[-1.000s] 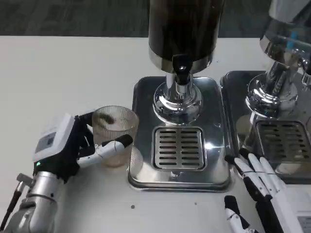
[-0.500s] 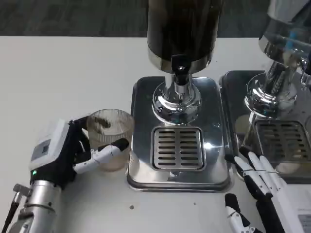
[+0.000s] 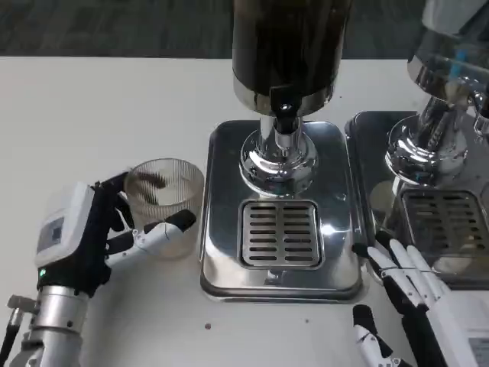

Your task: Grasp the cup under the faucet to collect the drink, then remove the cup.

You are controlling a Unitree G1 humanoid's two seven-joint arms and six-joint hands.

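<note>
Left hand (image 3: 92, 237) of mine grips the upright ribbed cup (image 3: 163, 205) just above the desk (image 3: 92, 115), left of the drip tray (image 3: 280, 233), so the faucet (image 3: 284, 115) lies up and rightward, while my right hand (image 3: 409, 306) waits with fingers spread.

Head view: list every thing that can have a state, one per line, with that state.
Cup: upright just above the table, left of the tray, held by the left hand, empty.
Left hand: fingers around the cup.
Right hand: holds nothing, fingers apart, by the tray's right edge.
Faucet: no stream visible.
Tray: grate bare, no cup on it.
Dispenser: dark contents.
</note>
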